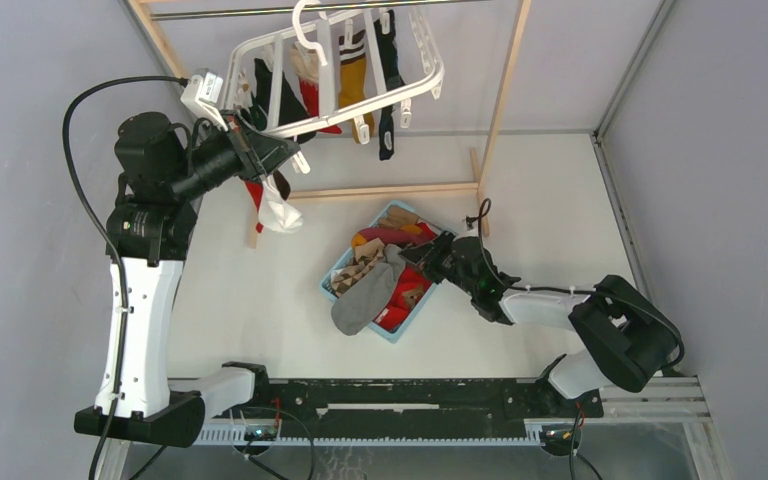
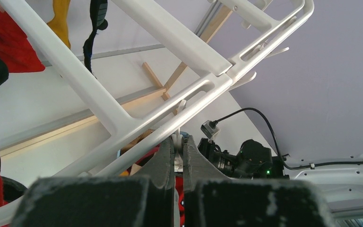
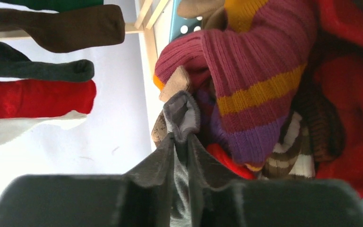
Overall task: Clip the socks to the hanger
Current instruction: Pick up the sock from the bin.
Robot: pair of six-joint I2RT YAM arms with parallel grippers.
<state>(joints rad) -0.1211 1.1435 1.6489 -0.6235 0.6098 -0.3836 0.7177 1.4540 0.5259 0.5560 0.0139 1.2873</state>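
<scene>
Left hand [image 2: 179, 142]: clenched on clip [image 2: 177, 161] of hanger [image 2: 99, 101]. Right hand [image 3: 180, 139]: grasping grey sock [image 3: 183, 111], above basket [image 1: 396, 337] of mixed socks [image 3: 260, 90].

Bright diffuse light, soft shadows; wrist-view foregrounds seemingly defocused.

A robot lab cell: plain grey walls [image 1: 20, 60] enclose a white table [image 1: 250, 310].
</scene>
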